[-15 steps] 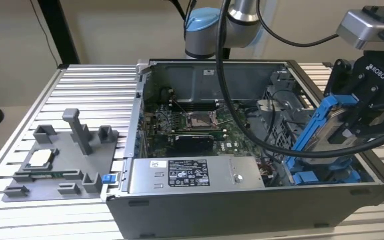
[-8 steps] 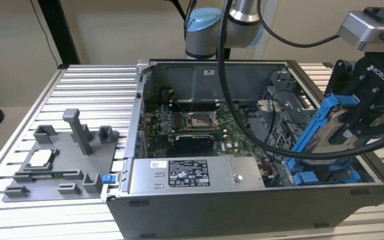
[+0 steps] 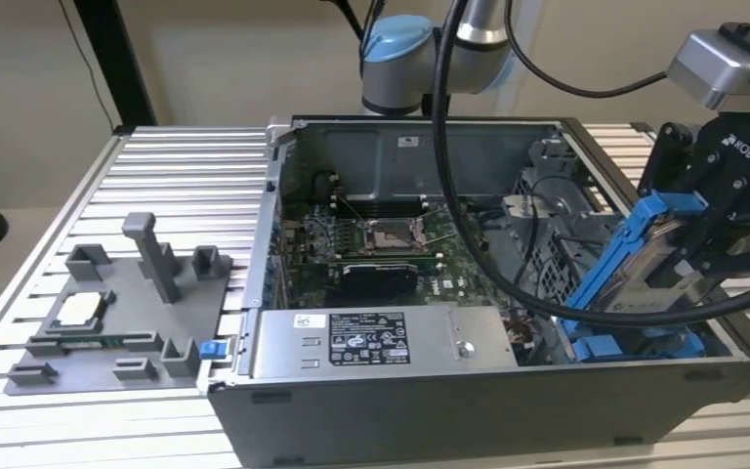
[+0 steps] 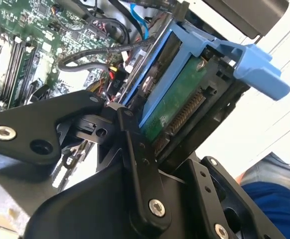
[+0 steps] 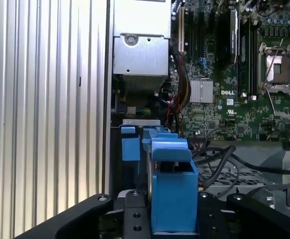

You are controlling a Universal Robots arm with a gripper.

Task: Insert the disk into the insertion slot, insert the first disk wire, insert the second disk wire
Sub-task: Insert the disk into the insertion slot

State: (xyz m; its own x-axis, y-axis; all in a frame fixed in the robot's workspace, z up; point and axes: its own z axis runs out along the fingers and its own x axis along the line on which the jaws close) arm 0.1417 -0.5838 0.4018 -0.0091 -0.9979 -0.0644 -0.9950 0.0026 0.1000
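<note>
Gripping the disk, the hand is closed on it and holds it on edge, tilted, just above the insertion slot at the corner of the open computer case on the exterior view's right; judged stiff, fairly heavy and fragile at its exposed circuit board, it is best taken by the blue frame; loose black cables beside the bay and the power-supply box nearby could obstruct.
</note>
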